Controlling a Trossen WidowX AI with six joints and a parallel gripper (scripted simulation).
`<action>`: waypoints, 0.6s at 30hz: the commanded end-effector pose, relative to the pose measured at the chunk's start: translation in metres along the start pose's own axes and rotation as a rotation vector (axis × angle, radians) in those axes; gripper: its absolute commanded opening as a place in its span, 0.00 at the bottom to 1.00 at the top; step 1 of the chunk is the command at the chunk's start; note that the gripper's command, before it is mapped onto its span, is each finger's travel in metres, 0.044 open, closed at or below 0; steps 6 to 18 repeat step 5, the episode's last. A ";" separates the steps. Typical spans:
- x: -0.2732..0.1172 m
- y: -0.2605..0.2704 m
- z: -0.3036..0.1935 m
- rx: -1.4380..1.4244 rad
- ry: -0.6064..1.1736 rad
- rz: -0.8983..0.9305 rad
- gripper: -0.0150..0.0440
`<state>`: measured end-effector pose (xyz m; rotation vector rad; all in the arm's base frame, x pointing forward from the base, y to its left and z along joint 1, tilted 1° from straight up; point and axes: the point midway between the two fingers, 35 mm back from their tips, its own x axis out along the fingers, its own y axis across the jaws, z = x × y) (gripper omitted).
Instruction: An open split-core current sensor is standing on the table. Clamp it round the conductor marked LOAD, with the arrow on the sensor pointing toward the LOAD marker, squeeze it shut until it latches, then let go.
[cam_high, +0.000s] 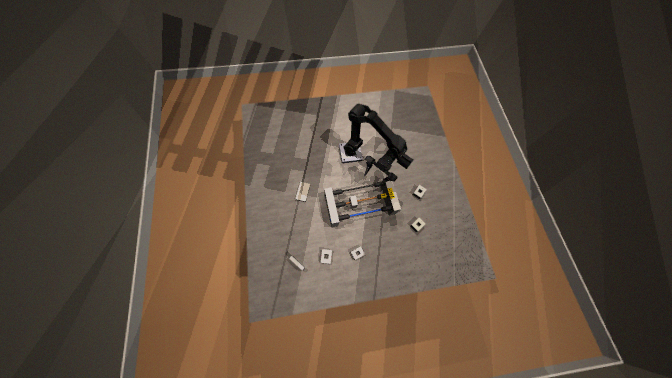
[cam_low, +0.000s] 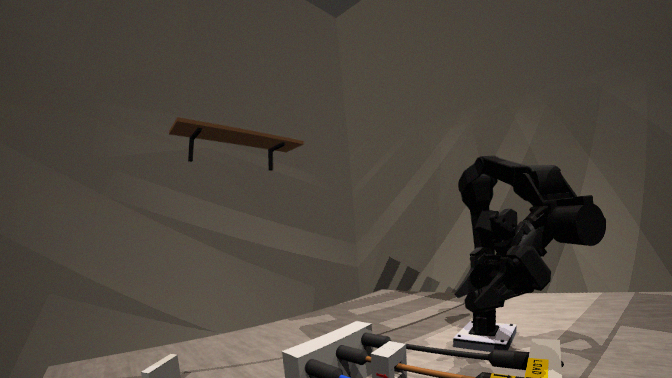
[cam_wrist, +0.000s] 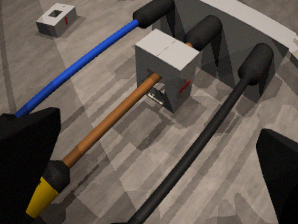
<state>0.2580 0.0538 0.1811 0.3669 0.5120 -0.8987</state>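
Observation:
The white sensor (cam_high: 354, 201) (cam_low: 387, 354) (cam_wrist: 167, 52) sits round the orange conductor (cam_high: 370, 199) (cam_low: 435, 371) (cam_wrist: 110, 120), which passes through its window. Its two halves look closed, with a thin seam across the top. A red mark shows on its side; which way it points cannot be told. The yellow LOAD marker (cam_high: 391, 193) (cam_low: 536, 367) is at the conductor's right end in the top view. My gripper (cam_high: 380, 175) (cam_wrist: 162, 128) is open and empty, back from the sensor toward the arm's base, with its fingers wide apart and not touching it.
A blue conductor (cam_high: 367, 213) (cam_wrist: 75, 70) and a black conductor (cam_high: 357, 189) (cam_wrist: 195, 145) flank the orange one. White end blocks (cam_high: 331, 206) hold all three. Small white blocks with square holes, such as one (cam_high: 357, 253), a flat white piece (cam_high: 303, 192) and a white bar (cam_high: 296, 263) lie around.

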 end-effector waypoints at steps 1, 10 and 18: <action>0.004 0.001 0.001 0.006 0.036 -0.029 1.00; 0.008 0.000 0.001 0.013 0.081 -0.061 1.00; 0.008 0.000 0.001 0.013 0.081 -0.061 1.00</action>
